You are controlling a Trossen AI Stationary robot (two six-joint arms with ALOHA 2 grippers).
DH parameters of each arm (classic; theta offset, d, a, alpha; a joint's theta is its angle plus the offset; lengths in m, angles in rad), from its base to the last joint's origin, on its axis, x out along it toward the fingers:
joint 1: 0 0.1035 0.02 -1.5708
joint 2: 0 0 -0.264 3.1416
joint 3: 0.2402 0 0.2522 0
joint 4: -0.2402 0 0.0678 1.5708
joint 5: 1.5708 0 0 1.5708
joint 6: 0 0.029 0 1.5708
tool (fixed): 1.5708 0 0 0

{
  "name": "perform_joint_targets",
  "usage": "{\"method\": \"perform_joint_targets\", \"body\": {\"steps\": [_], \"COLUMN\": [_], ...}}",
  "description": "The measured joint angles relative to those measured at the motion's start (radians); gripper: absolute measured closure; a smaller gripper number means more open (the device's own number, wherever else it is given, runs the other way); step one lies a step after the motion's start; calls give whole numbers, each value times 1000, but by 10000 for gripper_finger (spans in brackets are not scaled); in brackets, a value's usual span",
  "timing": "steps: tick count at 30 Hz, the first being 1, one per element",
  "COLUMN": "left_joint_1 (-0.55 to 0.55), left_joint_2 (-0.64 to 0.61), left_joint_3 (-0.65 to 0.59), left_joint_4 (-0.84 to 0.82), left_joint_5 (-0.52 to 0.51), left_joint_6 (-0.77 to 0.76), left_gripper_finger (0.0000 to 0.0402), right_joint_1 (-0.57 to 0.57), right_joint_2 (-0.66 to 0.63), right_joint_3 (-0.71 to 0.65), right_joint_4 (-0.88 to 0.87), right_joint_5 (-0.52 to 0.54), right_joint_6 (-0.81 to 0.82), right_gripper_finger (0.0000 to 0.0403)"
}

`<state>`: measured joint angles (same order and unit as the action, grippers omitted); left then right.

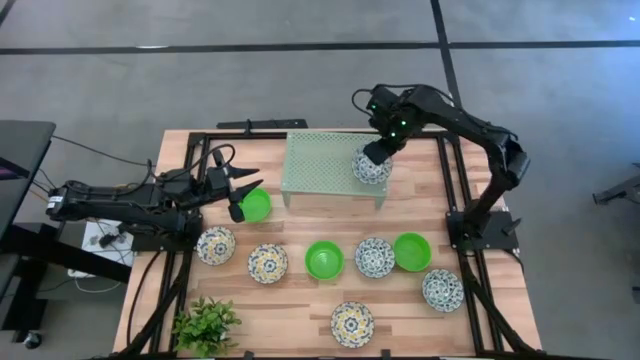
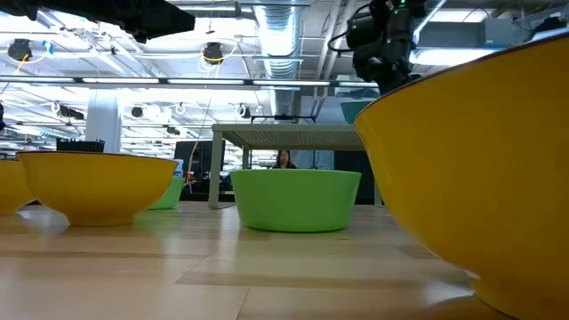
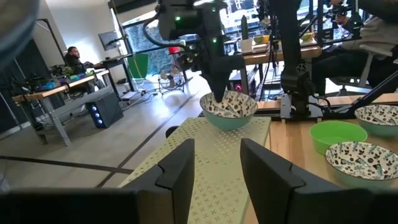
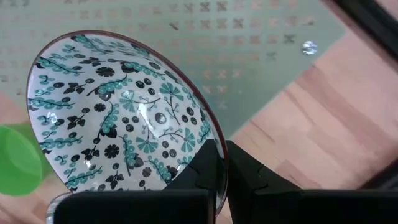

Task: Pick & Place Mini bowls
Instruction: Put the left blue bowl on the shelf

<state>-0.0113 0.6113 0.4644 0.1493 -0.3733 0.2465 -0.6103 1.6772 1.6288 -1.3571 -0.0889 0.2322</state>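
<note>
The right gripper (image 1: 378, 152) hangs over the right end of the pale green perforated rack (image 1: 330, 165) at the back of the wooden surface (image 1: 290, 310). Its jaws are clenched on the rim of a floral mini bowl (image 4: 124, 112), one finger inside the rim and one outside. That bowl is white with teal and black flowers; it sits at the rack's right edge, though whether it rests on the rack or is just above it cannot be told.

The left gripper (image 1: 243, 190) sits at the left side of the surface with its jaws released, the fingers (image 3: 180, 171) spread apart and holding nothing. A bright green bowl (image 1: 256, 206) lies just beside its tips on the wood.

The other bowls stand in a loose row across the middle of the surface: a yellow-blue patterned bowl (image 1: 216, 245), a second patterned bowl (image 1: 268, 263), a green bowl (image 1: 324, 259), a blue floral bowl (image 1: 375, 257) and another green bowl (image 1: 412, 251) touching it. A blue floral bowl (image 1: 442, 290) stands nearer the right edge, and one more patterned bowl (image 1: 352, 323) sits at the front. A small leafy plant (image 1: 205, 326) stands in the front left corner.
</note>
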Motion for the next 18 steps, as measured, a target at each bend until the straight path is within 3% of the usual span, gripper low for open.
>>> {"method": "perform_joint_targets", "body": {"steps": [6, 18], "left_joint_1": [0, 0], "left_joint_2": [0, 0], "left_joint_3": [0, 0], "left_joint_4": [0, 0], "left_joint_5": [0, 0], "left_joint_6": [0, 0], "left_gripper_finger": [270, 270], "right_joint_1": [-23, -48], "right_joint_2": [25, 31], "right_joint_3": [3, -3], "right_joint_4": [2, 0], "right_joint_5": [-28, -30], "right_joint_6": [-40, -133], "right_gripper_finger": [392, 335]}}
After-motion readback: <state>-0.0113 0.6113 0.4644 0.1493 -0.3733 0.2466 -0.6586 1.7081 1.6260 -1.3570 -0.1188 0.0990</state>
